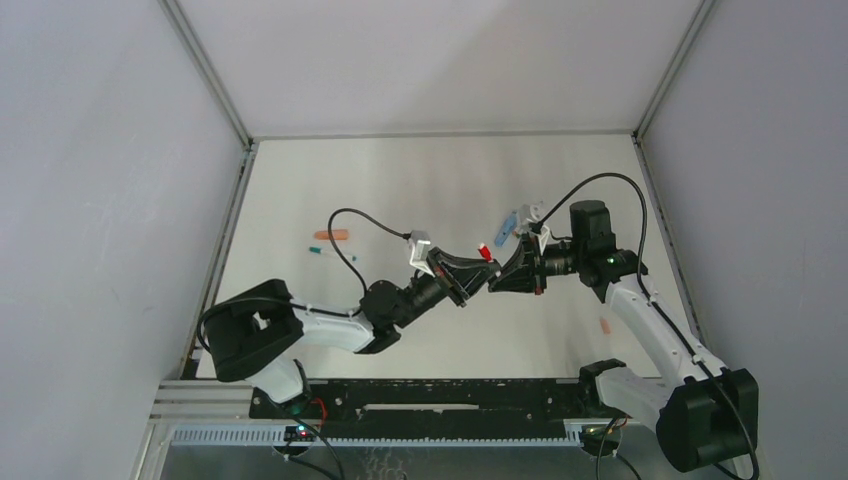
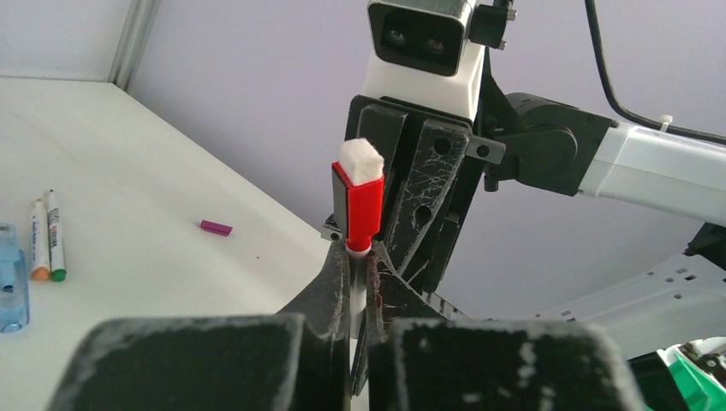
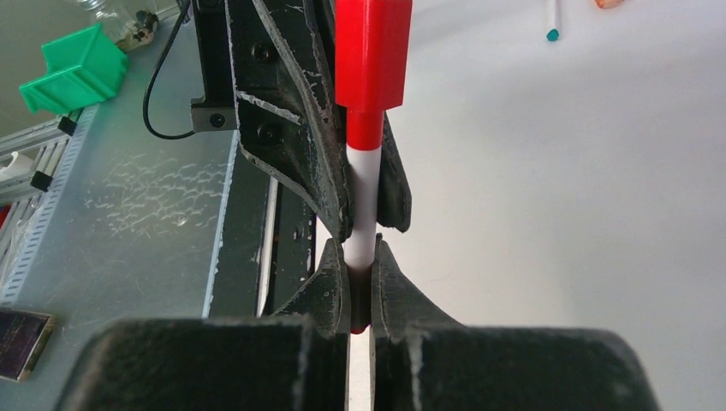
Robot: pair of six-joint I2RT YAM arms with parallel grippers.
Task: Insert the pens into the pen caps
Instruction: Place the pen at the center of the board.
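Note:
A white-barrelled pen (image 2: 359, 287) with a red cap (image 2: 363, 204) on its end is held between both grippers above the table. My left gripper (image 2: 360, 259) is shut on the white barrel just below the cap. My right gripper (image 3: 360, 261) is shut on the pen's lower end (image 3: 360, 295), directly beneath the left fingers (image 3: 317, 163). In the top view the two grippers (image 1: 470, 283) (image 1: 502, 277) meet nose to nose, with the red cap (image 1: 485, 252) sticking out beside them. A magenta cap (image 2: 216, 227) lies on the table.
Two pens (image 2: 38, 241) (image 2: 56, 237) and a light blue object (image 2: 10, 282) lie at the left of the left wrist view. An orange pen (image 1: 332, 235) and a teal-tipped pen (image 1: 325, 251) lie at the left of the table, and a salmon cap (image 1: 605, 325) by the right arm.

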